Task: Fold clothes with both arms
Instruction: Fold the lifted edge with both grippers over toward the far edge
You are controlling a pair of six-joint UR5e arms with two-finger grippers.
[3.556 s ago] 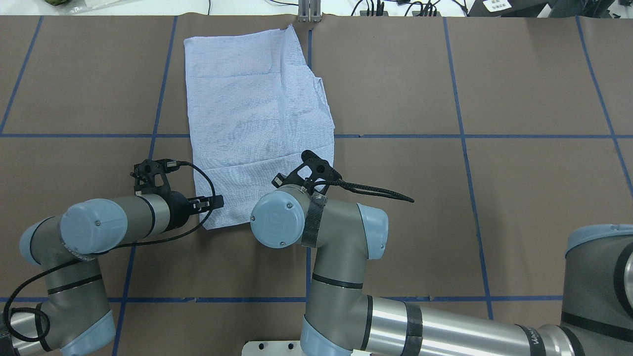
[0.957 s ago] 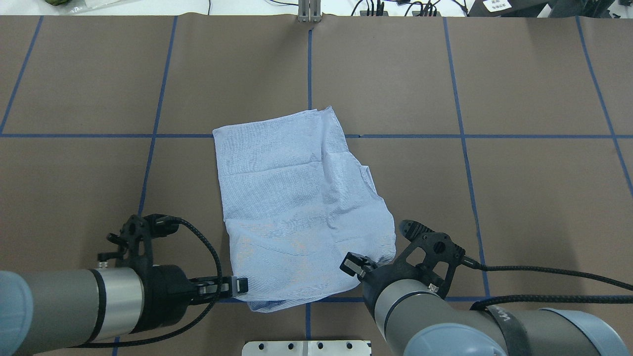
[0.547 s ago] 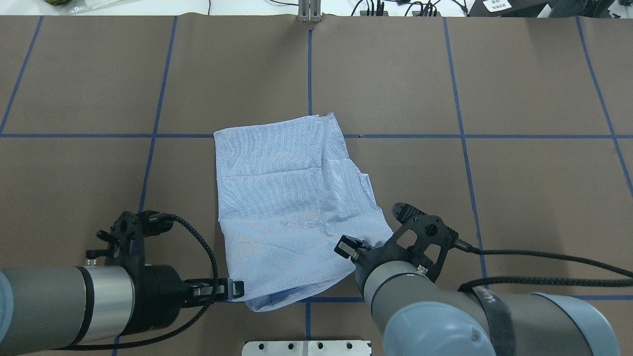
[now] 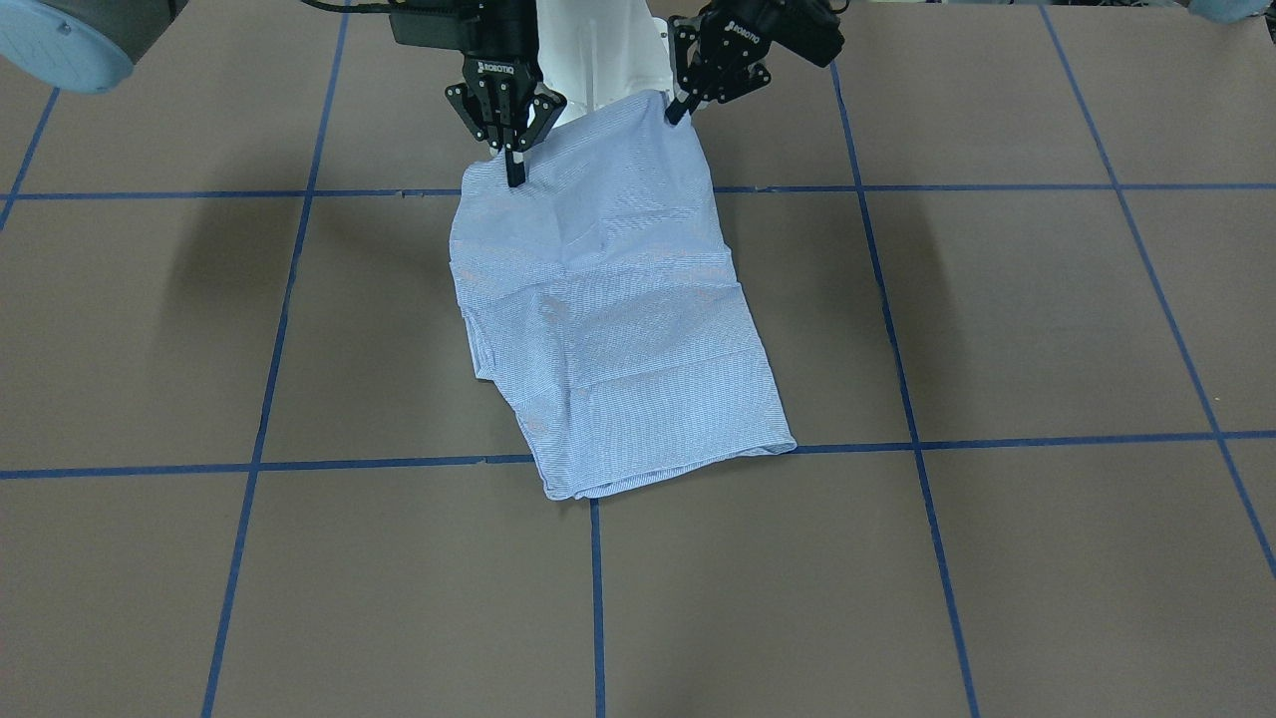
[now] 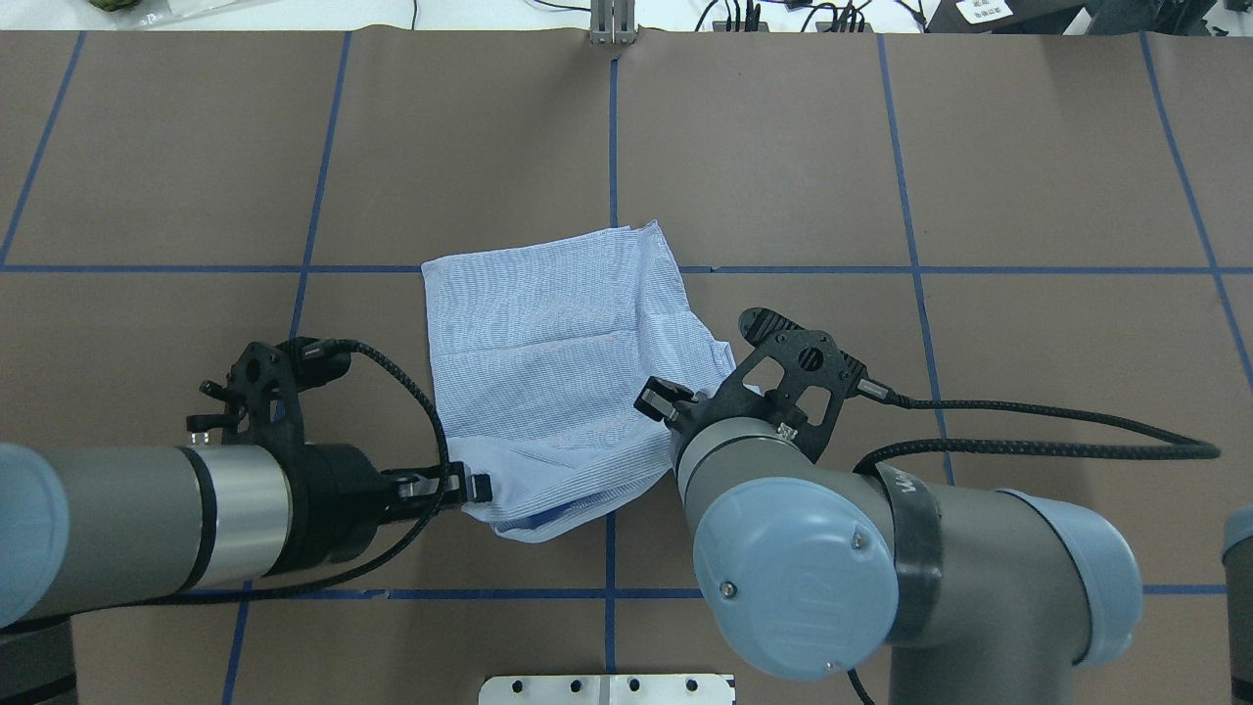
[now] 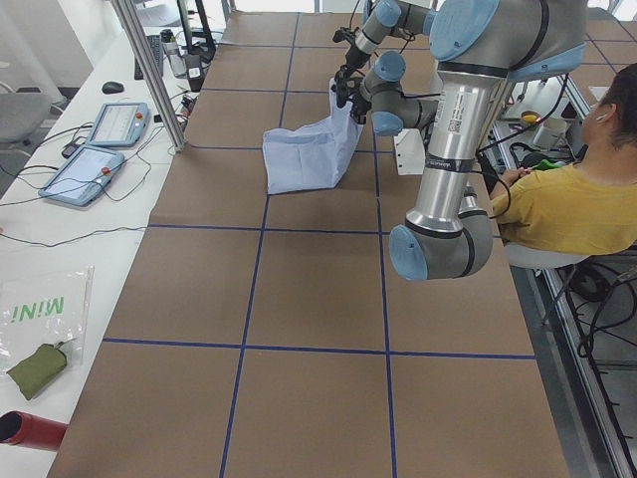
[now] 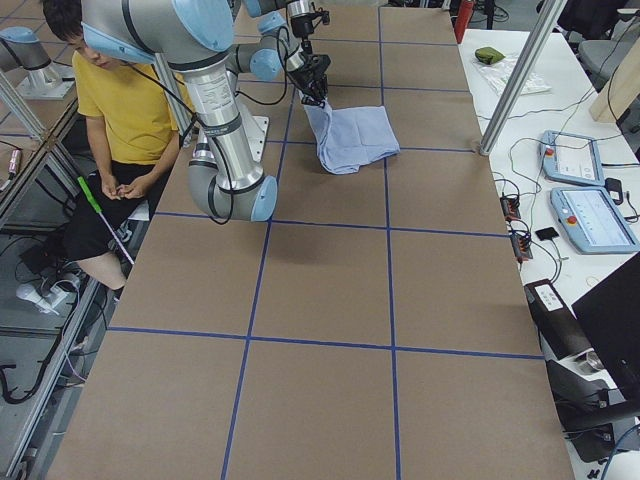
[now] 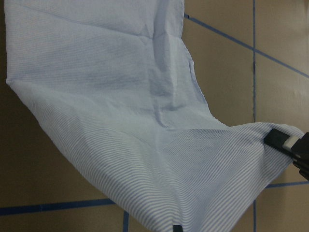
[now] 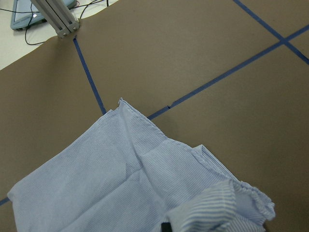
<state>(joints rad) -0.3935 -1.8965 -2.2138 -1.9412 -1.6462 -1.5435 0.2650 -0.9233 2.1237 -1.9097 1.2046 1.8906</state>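
The light blue striped shirt (image 5: 558,362) is folded into a narrow panel on the brown table. Its far part lies flat and its near edge is lifted, as the exterior front-facing view (image 4: 608,319) shows. My left gripper (image 5: 472,487) is shut on the near left corner; in the front-facing view it is on the right (image 4: 681,105). My right gripper (image 5: 658,401) is shut on the near right corner, on the left in the front-facing view (image 4: 514,168). The left wrist view shows the hanging cloth (image 8: 120,96) and the right gripper's fingertip (image 8: 285,142). Collar, pocket and buttons are hidden.
Blue tape lines (image 5: 612,127) divide the table into squares. A white base plate (image 5: 607,688) sits at the near edge and a metal post (image 5: 612,22) at the far edge. A seated person in yellow (image 6: 567,199) and teach pendants (image 6: 109,124) are off the table.
The shirt was first dragged toward the robot. Over the last second both grippers, still shut on the near corners, have moved away from the robot, carrying that edge over the shirt.
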